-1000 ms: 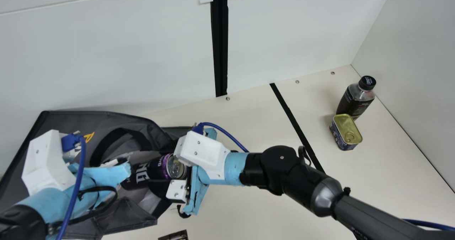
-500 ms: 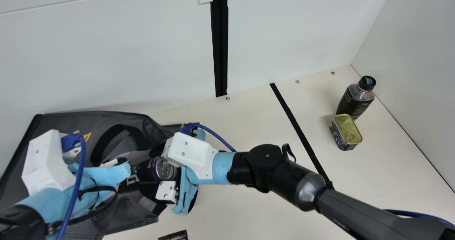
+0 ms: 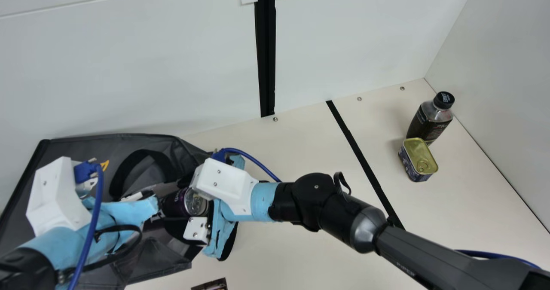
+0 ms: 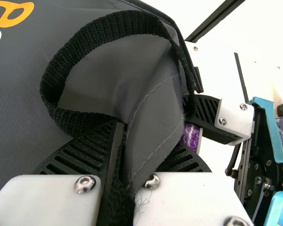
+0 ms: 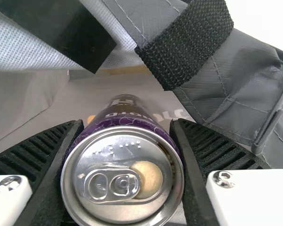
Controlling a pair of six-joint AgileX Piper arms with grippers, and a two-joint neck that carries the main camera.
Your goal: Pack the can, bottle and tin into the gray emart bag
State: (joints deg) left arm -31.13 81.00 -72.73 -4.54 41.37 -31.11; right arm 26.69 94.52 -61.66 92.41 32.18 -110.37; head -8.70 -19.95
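Your gray emart bag (image 3: 64,148) lies at the left, your left gripper (image 3: 151,206) pinched closed on its fabric. Your right gripper (image 3: 178,204) has its jaws parted by the can's width, clasping it. At far right stands your bottle (image 3: 429,122); the can (image 3: 197,202) tilts into the bag's mouth; the tin (image 3: 419,154) sits just beside the bottle, on its near side.

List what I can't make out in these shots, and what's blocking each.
- Base of the bottle: main view, behind the tin.
- Far end of the can: right wrist view, hidden by the can's own lid and body.
- One fingertip of the left gripper: left wrist view, under a fold of the gray bag.
- Rest of the dark flat item: main view, cut off by the bottom edge.
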